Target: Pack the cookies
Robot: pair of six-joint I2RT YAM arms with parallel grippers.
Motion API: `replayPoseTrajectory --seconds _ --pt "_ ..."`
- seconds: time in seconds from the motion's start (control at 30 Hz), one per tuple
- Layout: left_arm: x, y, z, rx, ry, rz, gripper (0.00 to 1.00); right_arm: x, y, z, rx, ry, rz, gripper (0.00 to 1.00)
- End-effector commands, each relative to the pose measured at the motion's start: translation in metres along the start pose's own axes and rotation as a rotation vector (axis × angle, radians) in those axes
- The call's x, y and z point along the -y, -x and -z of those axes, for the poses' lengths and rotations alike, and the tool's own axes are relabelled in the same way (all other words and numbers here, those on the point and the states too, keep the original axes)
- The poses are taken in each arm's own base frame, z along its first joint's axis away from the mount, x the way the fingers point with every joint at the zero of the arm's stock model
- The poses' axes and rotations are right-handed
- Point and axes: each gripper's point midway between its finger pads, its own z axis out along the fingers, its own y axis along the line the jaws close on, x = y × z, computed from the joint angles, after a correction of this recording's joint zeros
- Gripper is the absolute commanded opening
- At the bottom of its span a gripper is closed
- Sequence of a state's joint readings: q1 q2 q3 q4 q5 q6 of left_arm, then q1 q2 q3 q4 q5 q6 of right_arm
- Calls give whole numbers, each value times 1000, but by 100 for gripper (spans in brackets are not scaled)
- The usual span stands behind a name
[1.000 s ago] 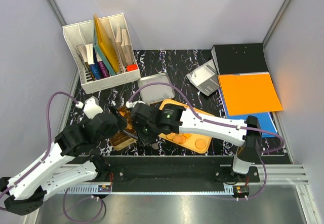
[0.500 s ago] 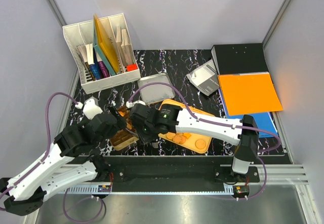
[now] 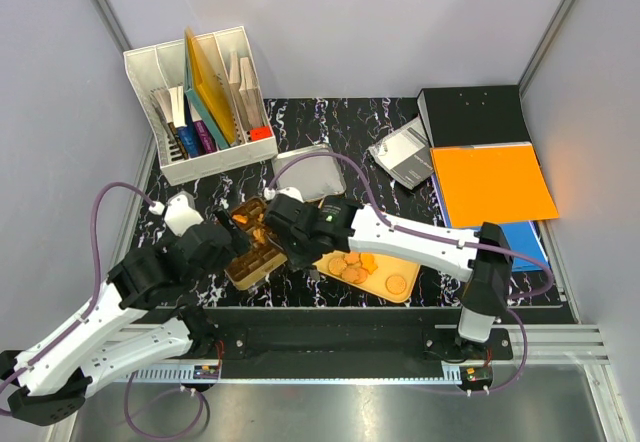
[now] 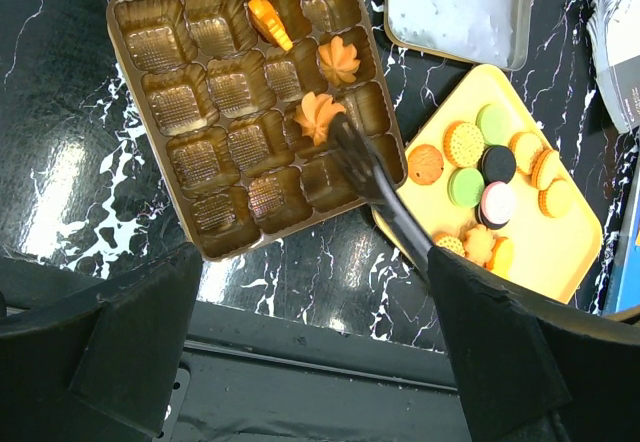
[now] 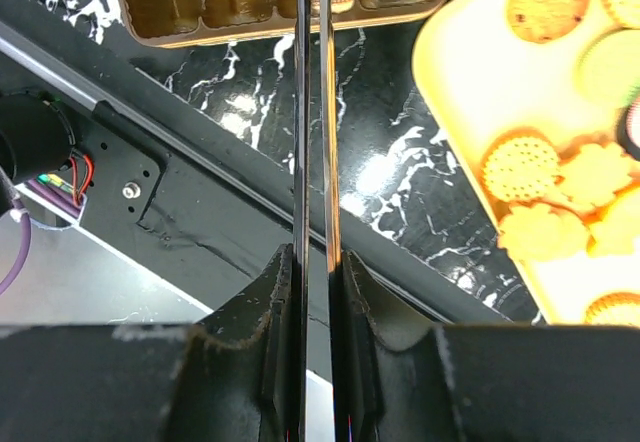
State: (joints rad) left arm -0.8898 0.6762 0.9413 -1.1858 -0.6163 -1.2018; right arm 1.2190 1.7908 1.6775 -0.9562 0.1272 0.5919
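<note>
Black marbled desk (image 3: 340, 122) carries everything, with both arms reaching in from its near edge. The left gripper (image 4: 315, 272) hangs above the work with its jaws spread wide and nothing between them. The right gripper (image 5: 315, 262) has its jaws closed on a pair of slim black tongs (image 5: 301, 112), whose blades run forward nearly pressed together.

Next in size is the yellow tray (image 4: 555, 247), where most of the cookies (image 4: 464, 144) lie in a loose cluster (tan rounds, two green, one dark, one pinkish). Just beside it, touching or nearly so, sits the brown compartment tray (image 4: 160, 47).

Only three of its cells have anything at them. A fish-like orange cookie (image 4: 268, 22) is in the far row and a flower-shaped cookie (image 4: 338, 59) in the row nearer. A second flower cookie (image 4: 316, 114) sits at the tong tips, and I cannot tell whether it is already seated or only pinched above its cell.

The packing looks barely begun: most cells are bare, and the yellow tray's pile is all yet to cross.
</note>
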Motion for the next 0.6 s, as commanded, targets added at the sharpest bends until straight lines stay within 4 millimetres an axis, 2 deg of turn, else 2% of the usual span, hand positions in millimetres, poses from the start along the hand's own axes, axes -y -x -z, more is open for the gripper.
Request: replayPoseTrajectory --seconds 0.0,0.03,0.07,0.13,0.17,0.27,0.37,0.4,0.5,0.57 --pt "7 6 0 22 -25 3 99 5 18 49 118 33 -44 22" --pt "7 7 0 25 -24 5 99 8 15 52 116 29 -59 22" --pt "7 6 0 24 -22 2 99 12 15 66 137 37 -71 24" --pt "8 6 -1 24 -25 0 99 23 9 74 147 6 -88 25" --pt "8 5 -1 22 -25 -1 99 34 6 84 159 -18 -96 26" --pt "10 4 -3 17 -27 -12 99 57 -11 96 144 -86 -106 32" --pt "15 4 -4 11 -32 -23 99 82 -37 97 94 -165 -109 36" --pt "18 4 -5 11 -36 -26 99 91 -50 92 58 -194 -108 39" --pt "22 2 -7 4 -38 -41 99 105 -75 87 -11 -235 -119 41" --pt "25 1 -8 -1 -42 -45 99 108 -84 87 -23 -231 -141 43"
